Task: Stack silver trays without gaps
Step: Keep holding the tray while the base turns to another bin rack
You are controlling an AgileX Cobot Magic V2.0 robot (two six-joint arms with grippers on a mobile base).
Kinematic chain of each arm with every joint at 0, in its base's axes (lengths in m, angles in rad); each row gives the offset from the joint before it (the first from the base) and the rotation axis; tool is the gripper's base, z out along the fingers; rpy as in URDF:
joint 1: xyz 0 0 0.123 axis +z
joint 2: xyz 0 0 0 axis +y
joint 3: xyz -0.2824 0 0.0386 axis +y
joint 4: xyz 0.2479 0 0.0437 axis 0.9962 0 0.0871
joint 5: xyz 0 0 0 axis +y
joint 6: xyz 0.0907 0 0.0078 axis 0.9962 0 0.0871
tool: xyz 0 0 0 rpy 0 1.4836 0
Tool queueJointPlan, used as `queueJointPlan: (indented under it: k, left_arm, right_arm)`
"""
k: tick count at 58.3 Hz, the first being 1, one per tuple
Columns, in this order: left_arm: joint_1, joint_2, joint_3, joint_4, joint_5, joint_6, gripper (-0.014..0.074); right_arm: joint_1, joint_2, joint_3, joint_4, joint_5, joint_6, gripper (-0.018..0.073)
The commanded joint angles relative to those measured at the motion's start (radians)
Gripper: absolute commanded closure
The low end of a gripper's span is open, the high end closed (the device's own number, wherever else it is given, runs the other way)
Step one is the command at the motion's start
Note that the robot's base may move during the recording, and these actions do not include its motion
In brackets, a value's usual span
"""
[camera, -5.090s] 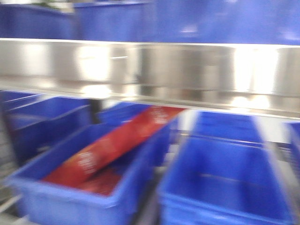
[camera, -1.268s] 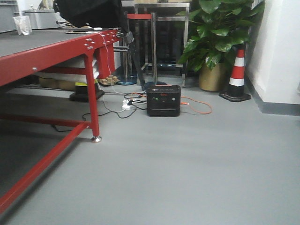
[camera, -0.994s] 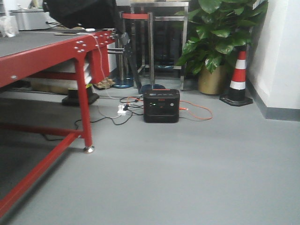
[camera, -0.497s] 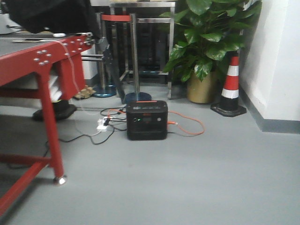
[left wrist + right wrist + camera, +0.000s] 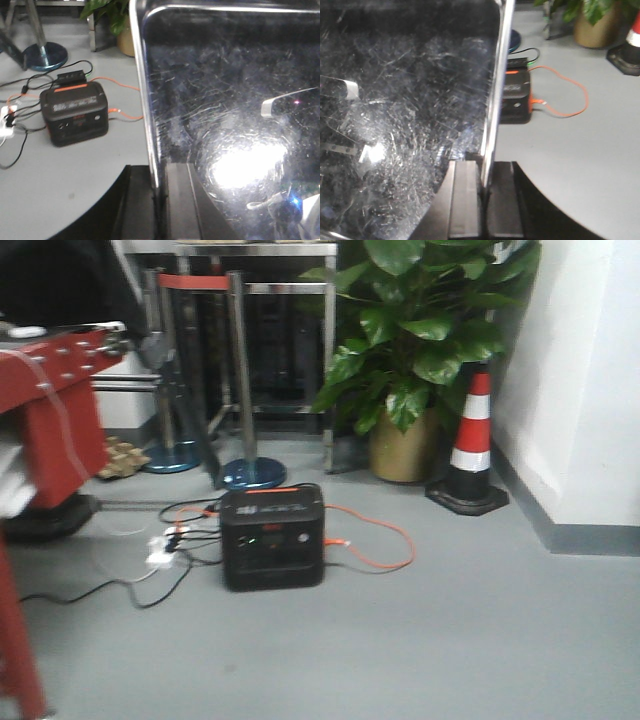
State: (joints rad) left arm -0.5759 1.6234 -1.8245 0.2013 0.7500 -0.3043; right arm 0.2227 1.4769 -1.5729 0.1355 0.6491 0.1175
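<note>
One silver tray (image 5: 235, 115) is held between both grippers, its scratched shiny bottom filling both wrist views. My left gripper (image 5: 161, 187) is shut on the tray's left rim (image 5: 146, 100), one finger inside and one outside. My right gripper (image 5: 485, 180) is shut on the tray's right rim (image 5: 499, 75) of the same silver tray (image 5: 405, 100). The tray is carried above a grey floor. No tray and no gripper shows in the front view. Other trays are out of view.
A black power station (image 5: 272, 537) with orange cable (image 5: 385, 545) sits on the grey floor; it shows in both wrist views (image 5: 74, 119) (image 5: 516, 97). A potted plant (image 5: 420, 350), traffic cone (image 5: 470, 445), stanchions (image 5: 240, 380), red table (image 5: 40, 410) and white wall (image 5: 580, 390) surround it.
The front view has swung right and closer: the red table slid toward the left edge, the power station and plant grew larger. Five seconds ago it faced blue bins under a steel beam.
</note>
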Motion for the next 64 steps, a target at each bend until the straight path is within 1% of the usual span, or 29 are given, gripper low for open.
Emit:
queueJointPlan:
  k: [1, 64]
  left_arm:
    - [-0.006, -0.011, -0.005, 0.011, -0.042, 0.013, 0.0614]
    - [-0.006, -0.011, -0.005, 0.020, -0.042, 0.013, 0.0614]
  right_arm:
    - [-0.001, -0.012, -0.012, -0.007, -0.036, -0.022, 0.0639]
    - [-0.001, -0.011, -0.012, -0.007, -0.036, -0.022, 0.0639]
